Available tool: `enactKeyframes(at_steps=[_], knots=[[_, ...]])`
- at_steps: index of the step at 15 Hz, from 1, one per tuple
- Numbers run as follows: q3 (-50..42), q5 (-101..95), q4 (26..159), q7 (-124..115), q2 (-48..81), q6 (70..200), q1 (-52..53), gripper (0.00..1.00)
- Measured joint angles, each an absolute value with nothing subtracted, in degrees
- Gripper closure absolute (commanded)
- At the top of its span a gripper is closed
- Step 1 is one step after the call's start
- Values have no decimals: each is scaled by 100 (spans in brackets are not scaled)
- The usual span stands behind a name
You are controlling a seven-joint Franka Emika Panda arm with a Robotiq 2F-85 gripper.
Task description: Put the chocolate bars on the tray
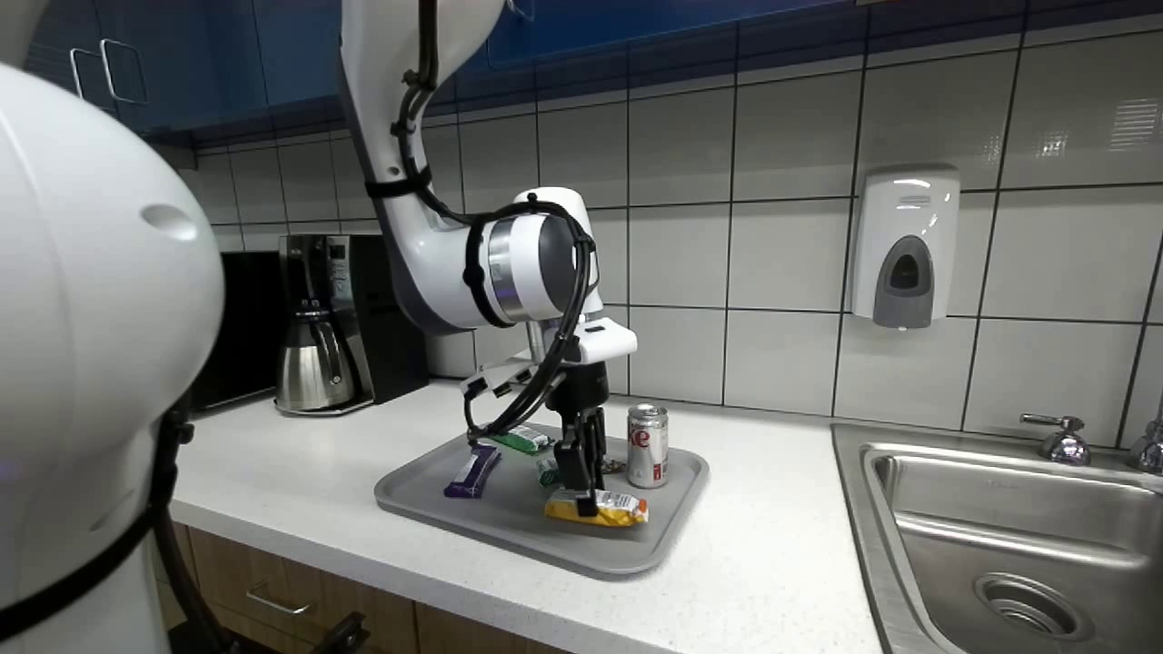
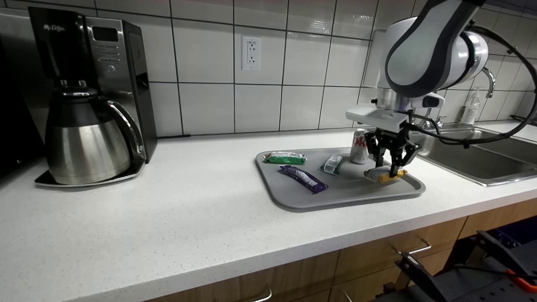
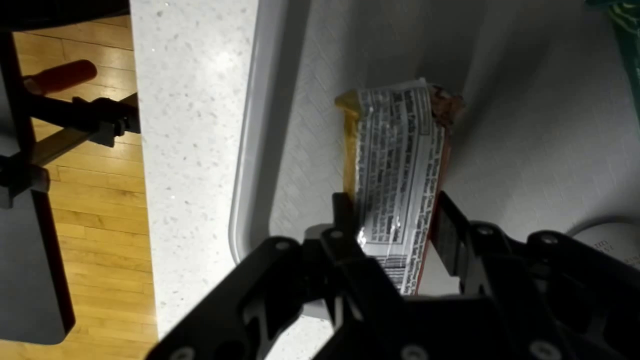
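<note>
Wrist view: yel. bar (image 3: 397, 150) in gripper (image 3: 392, 207)

I read "Mr. Coffee" on the coffee maker (image 2: 115, 84) at left, "ke" on the can (image 1: 648, 450) at right, and "Nutrition Facts" on the nearer yellow bar (image 3: 395, 165).

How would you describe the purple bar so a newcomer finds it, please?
Find the grey tray on the white counter. On its half toward the coffee maker, near a green bar, lies the purple bar, the only one wrapped in dark purple.
</note>
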State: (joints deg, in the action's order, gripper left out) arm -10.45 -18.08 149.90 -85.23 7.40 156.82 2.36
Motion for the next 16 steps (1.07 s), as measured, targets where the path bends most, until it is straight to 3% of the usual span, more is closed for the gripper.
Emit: enactKeyframes(at_steps=[2,3,5,8,10,16], knots=[[-1045,-1808,14990,-8523,751,15697,241,83],[-1045,-1808,14990,-8523,756,15701,243,33],[-1045,-1808,14990,-8523,765,15703,244,27],[-1045,-1808,14990,-8523,767,15702,244,4],[-1045,-1816,14991,-8523,767,15702,244,0],[-1053,-2059,15132,-8409,566,15680,234,0]])
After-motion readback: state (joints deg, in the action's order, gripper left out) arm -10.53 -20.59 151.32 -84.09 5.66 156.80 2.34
